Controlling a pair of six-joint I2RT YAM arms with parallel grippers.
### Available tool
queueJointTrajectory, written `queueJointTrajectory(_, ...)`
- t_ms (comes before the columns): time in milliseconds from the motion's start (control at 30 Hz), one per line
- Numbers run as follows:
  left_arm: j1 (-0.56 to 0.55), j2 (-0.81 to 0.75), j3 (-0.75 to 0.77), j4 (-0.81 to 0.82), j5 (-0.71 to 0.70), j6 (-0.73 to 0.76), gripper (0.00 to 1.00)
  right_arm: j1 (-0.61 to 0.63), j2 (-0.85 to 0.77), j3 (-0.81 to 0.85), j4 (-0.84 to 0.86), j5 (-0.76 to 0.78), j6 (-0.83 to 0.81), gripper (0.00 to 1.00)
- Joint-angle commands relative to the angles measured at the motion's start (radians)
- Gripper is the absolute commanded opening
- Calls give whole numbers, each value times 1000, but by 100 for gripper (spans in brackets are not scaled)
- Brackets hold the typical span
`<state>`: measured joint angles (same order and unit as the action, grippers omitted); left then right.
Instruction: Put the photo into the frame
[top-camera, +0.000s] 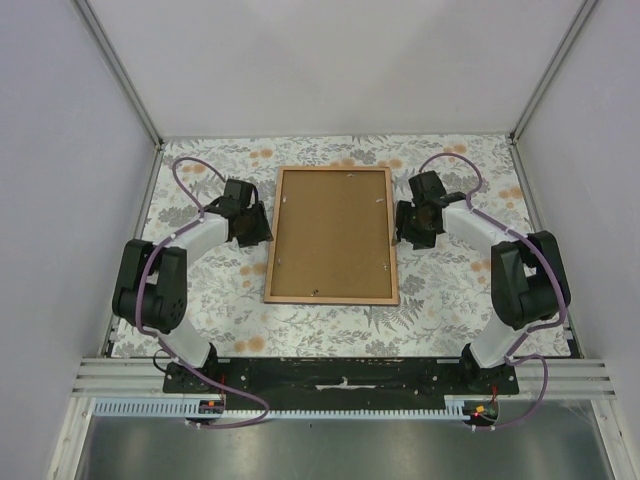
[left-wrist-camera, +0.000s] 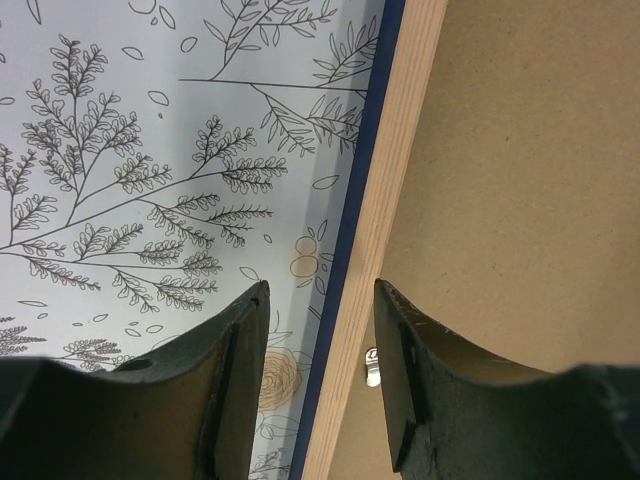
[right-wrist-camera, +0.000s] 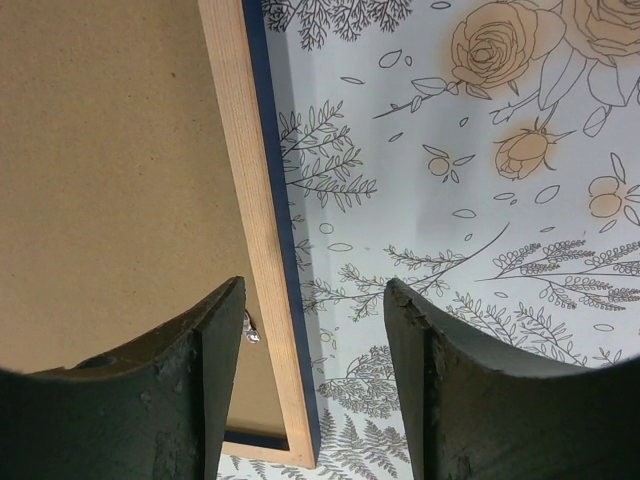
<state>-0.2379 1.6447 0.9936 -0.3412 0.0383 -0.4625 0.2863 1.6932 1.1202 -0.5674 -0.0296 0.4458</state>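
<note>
The frame (top-camera: 271, 240) lies back-up in the middle of the table, its light wood rim around a brown fibreboard backing panel (top-camera: 332, 235). The photo is not in view. My left gripper (top-camera: 263, 230) is open at the frame's left edge. In the left wrist view, the left gripper (left-wrist-camera: 320, 285) straddles the wood rim (left-wrist-camera: 395, 150) and its blue side. My right gripper (top-camera: 403, 230) is open at the frame's right edge. In the right wrist view, the right gripper (right-wrist-camera: 315, 284) straddles the rim (right-wrist-camera: 240, 150). Neither gripper holds anything.
A floral tablecloth (top-camera: 210, 290) covers the table. Small metal tabs (left-wrist-camera: 372, 365) (right-wrist-camera: 250, 332) sit on the backing panel just inside the rim. White enclosure walls stand on the left, right and far sides.
</note>
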Motion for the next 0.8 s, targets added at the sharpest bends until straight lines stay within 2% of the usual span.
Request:
queueJointTrajectory(0, -1, 30, 10, 25, 11, 8, 52, 10, -7, -13, 50, -3, -19, 65)
queueJointTrajectory(367, -1, 52, -4, 22, -29, 19, 49, 66, 34, -26, 70, 23, -59, 71)
queueJointTrajectory(767, -1, 59, -7, 21, -34, 21, 47, 103, 42, -59, 86, 57, -62, 71)
